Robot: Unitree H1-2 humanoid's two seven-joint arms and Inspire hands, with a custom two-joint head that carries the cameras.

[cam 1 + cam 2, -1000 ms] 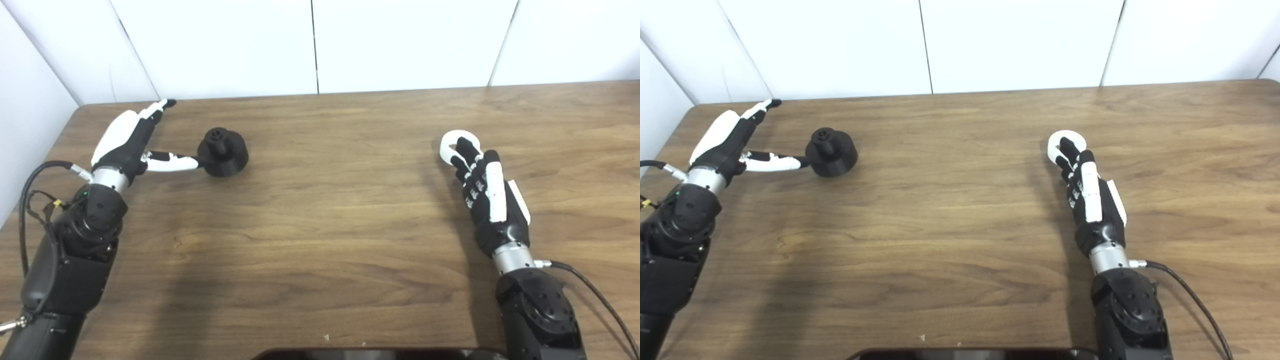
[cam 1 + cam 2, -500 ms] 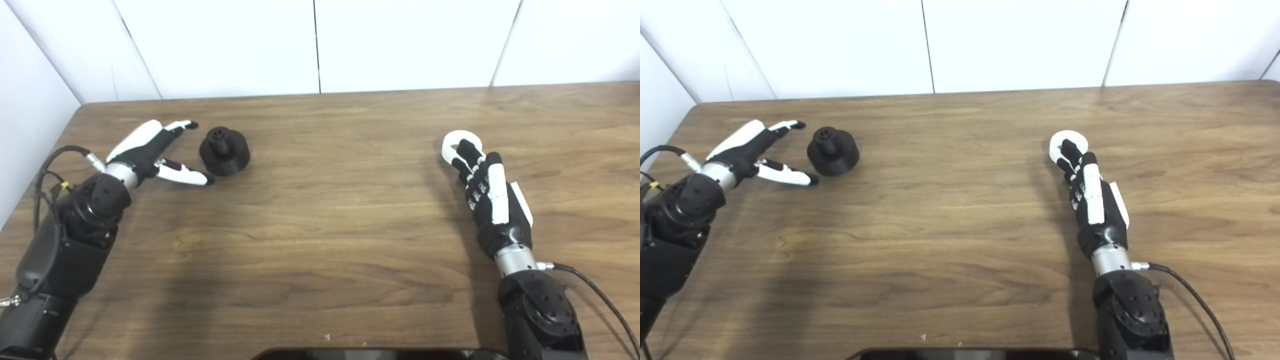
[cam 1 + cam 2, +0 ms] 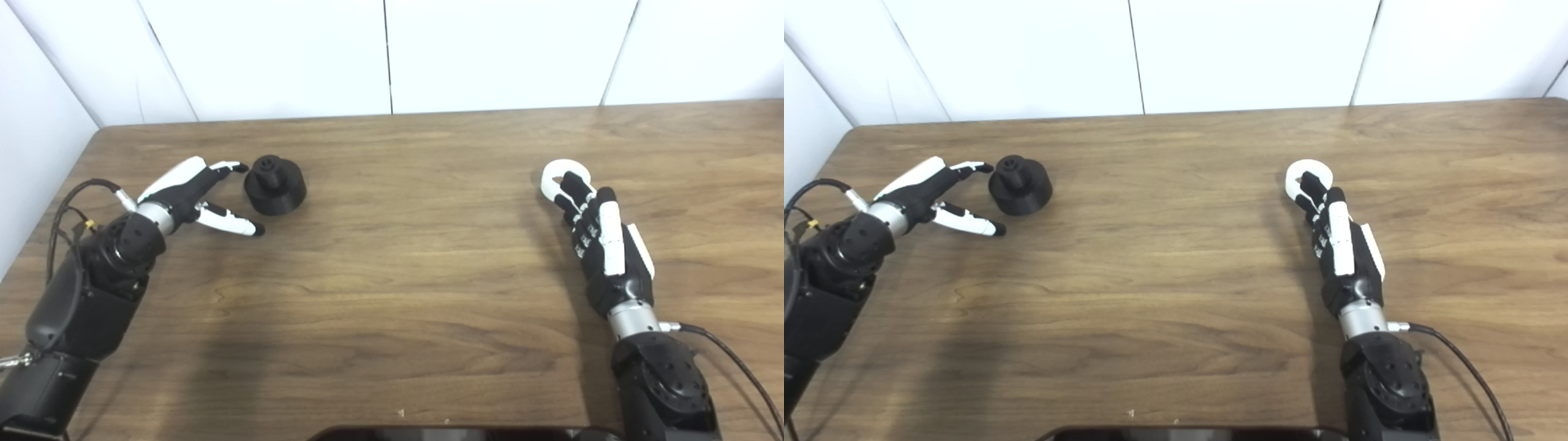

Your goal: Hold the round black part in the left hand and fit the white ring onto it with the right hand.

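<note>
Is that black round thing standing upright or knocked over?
Upright. The black part sits flat on the table with its small knob pointing up. The left hand is open beside it, not holding it.

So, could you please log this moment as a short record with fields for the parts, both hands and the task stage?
table: wooden table
black part: round black part, upright on the table, not held
ring: white ring, flat on the table
left hand: left hand open, beside the black part
right hand: right hand, fingertips over the ring, grip unclear
stage: nothing lifted yet
</note>
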